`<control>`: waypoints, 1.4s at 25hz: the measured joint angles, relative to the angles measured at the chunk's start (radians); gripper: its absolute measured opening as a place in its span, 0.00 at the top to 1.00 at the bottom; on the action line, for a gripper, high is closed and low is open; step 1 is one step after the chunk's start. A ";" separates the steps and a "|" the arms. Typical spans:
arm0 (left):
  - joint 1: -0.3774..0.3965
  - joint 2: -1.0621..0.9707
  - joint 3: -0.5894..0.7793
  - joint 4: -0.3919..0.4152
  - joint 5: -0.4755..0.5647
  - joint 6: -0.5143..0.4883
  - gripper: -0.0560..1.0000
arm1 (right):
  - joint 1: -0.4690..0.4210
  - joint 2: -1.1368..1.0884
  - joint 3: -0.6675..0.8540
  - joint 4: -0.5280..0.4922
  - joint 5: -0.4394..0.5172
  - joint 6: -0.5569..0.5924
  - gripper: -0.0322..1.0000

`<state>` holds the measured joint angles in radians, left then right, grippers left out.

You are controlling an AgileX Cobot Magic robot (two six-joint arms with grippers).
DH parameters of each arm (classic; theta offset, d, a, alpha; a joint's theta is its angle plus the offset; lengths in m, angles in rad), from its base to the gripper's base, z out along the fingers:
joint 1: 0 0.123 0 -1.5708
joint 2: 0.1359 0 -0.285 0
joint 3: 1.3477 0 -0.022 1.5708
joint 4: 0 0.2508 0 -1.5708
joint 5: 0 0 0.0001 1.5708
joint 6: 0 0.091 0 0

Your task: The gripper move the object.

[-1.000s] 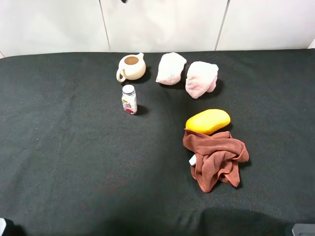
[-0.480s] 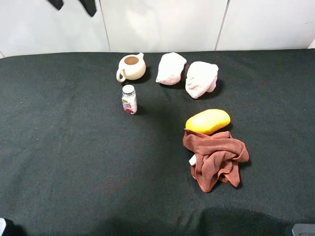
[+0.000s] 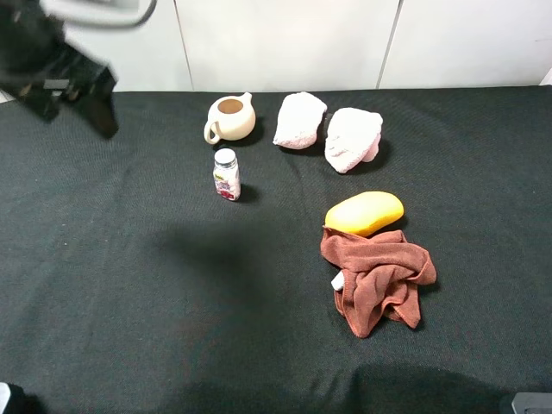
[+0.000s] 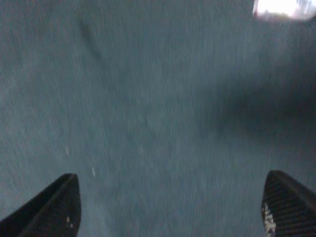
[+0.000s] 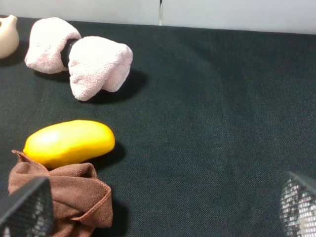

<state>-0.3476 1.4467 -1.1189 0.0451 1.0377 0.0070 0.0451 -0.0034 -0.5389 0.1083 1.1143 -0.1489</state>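
Nothing on the table looks handled yet, so treat the job as barely begun: as the exterior high view shows it, every item sits free on the dark cloth and neither gripper carries anything. The task sentence does not say which object you are meant to move, so you will have to settle that first.

From the centre of the table, the small bottle stands upright at about 11 o'clock, with the cream teapot just beyond it. The two pale towels lie at about 12 to 1 o'clock, touching or nearly so. The yellow mango is at about 3 o'clock, and the brown cloth bunches up against its near side at about 4 o'clock, touching it.

Your left gripper hangs over the far left corner, at about 10 o'clock, well apart from the bottle. It is blurred there, so its exact height above the cloth is hard to judge. In the left wrist view its fingers are spread wide, with bare cloth between them and nothing touched.

Your right gripper does not show in the exterior high view. Its wrist view shows the fingers spread wide too, empty, facing the mango and brown cloth, with both still well ahead of the tips.

What is left is everything: choose, approach, grasp, carry, release.
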 joint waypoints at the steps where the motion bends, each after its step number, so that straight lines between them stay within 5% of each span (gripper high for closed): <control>1: 0.000 -0.039 0.057 0.000 -0.014 0.000 0.25 | 0.000 0.000 0.000 0.000 0.000 0.000 0.30; 7: 0.016 -0.312 0.304 -0.014 -0.100 -0.007 0.25 | 0.000 0.000 0.000 0.000 0.000 0.000 0.30; 16: 0.194 -0.812 0.567 -0.031 -0.085 -0.007 0.25 | 0.000 0.000 0.000 0.000 0.000 0.000 0.30; 23: 0.283 -1.092 0.623 -0.034 0.021 -0.007 0.25 | 0.000 0.000 0.000 0.000 0.000 0.000 0.30; 35: 0.311 -1.313 0.635 -0.034 0.019 -0.007 0.25 | 0.000 0.000 0.000 0.000 0.000 0.000 0.30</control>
<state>-0.0365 0.1336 -0.4843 0.0110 1.0570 0.0000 0.0451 -0.0034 -0.5389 0.1083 1.1143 -0.1489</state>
